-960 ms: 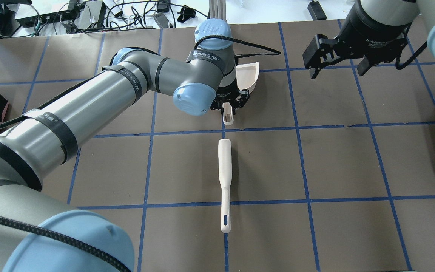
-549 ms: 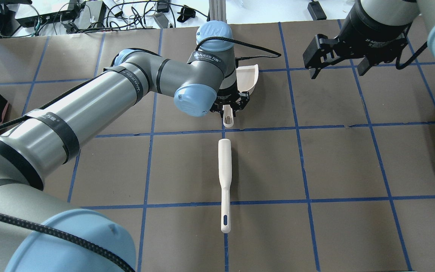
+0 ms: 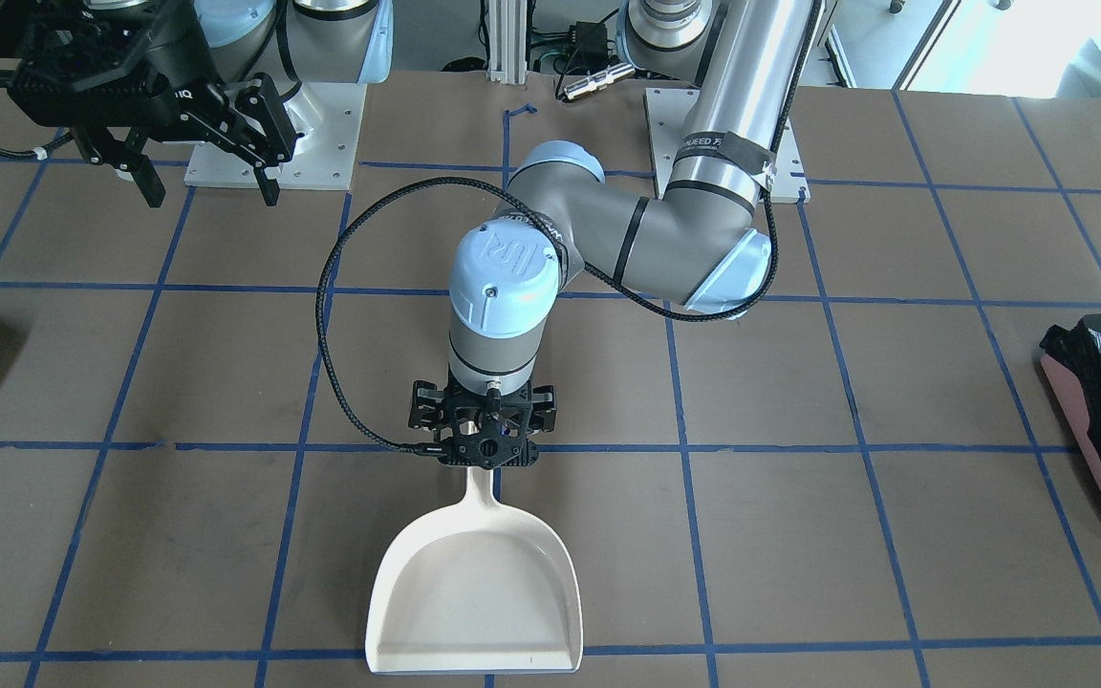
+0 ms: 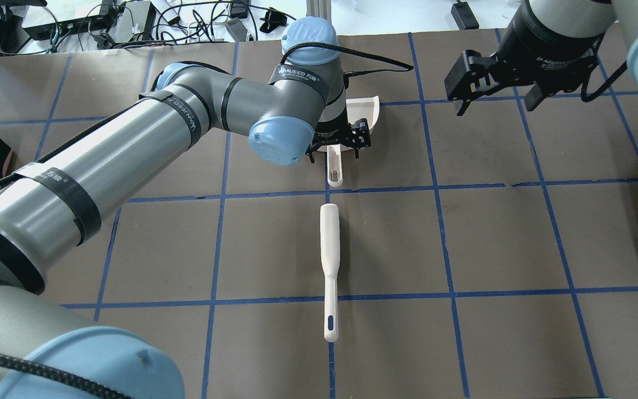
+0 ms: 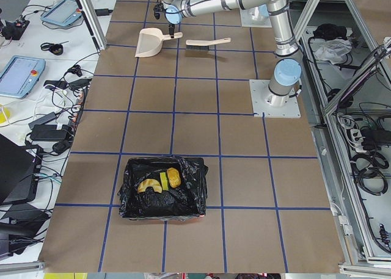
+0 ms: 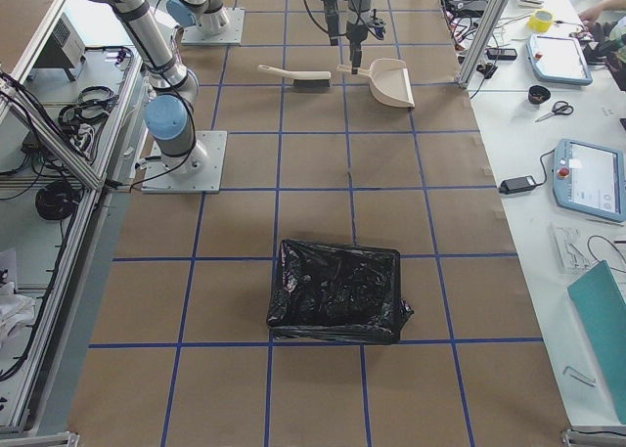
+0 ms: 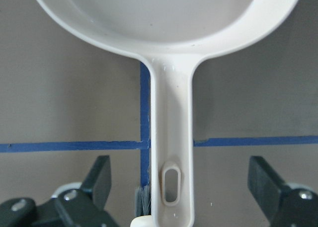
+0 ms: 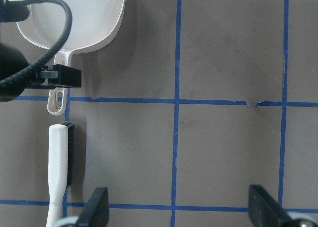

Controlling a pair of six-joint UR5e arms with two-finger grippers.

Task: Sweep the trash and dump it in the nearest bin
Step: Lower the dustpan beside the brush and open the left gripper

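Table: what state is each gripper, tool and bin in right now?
Left gripper: open, fingers either side of the dustpan handle, not gripping it.
Right gripper: open, empty, above the table.
Dustpan: flat on the table, empty.
Brush: lying on the table, untouched.
Trash: inside the pink bin.
Pink bin: upright, bag-lined.
Black bin: upright, no trash visible inside.
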